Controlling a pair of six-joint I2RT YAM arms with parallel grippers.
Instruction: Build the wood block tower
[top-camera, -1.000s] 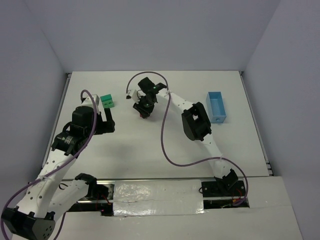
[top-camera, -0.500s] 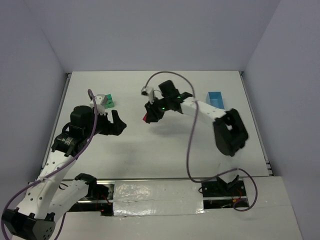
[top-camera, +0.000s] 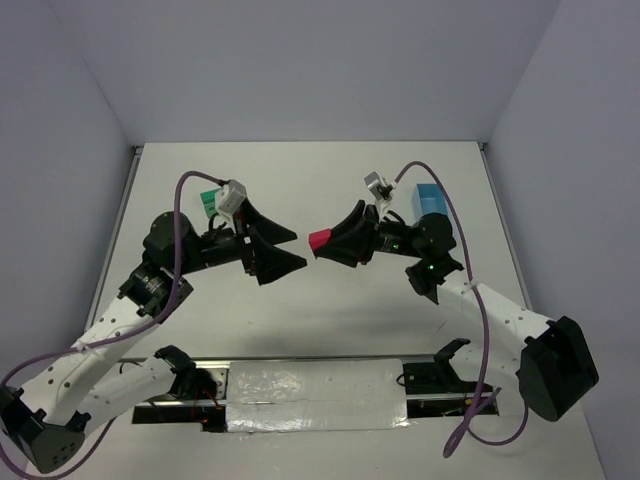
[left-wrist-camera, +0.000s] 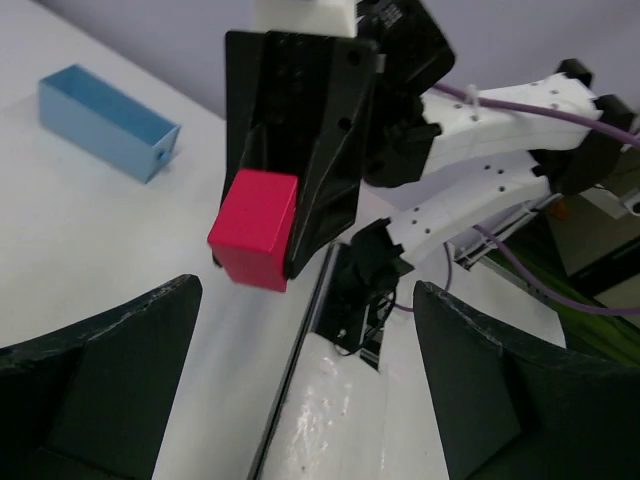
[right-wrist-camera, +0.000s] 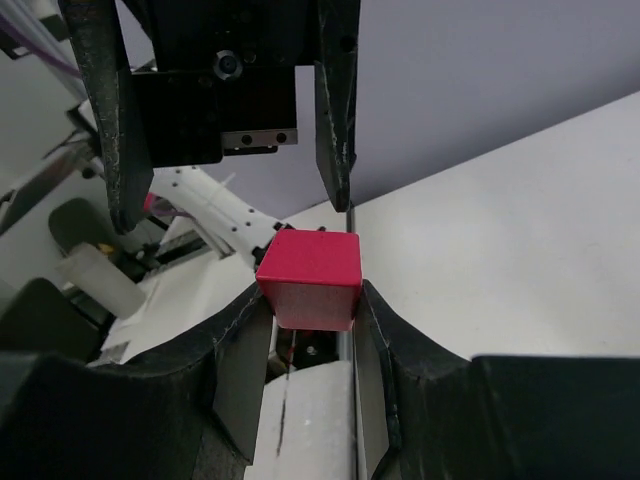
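Note:
My right gripper is raised above the table and shut on the red block, which juts out of its fingertips. In the right wrist view the red block is pinched between the two fingers of the right gripper. My left gripper is open and empty, also raised, pointing at the red block with a small gap between them. In the left wrist view the red block hangs ahead of the spread left gripper. A green block sits at the far left, partly hidden behind the left arm.
A light-blue tray stands at the back right, partly behind the right arm; it also shows in the left wrist view. The white table has raised walls around it. Purple cables loop off both arms.
My right gripper has lifted the red block off the table and swung right and toward the near side. My left gripper rose and turned to face it.

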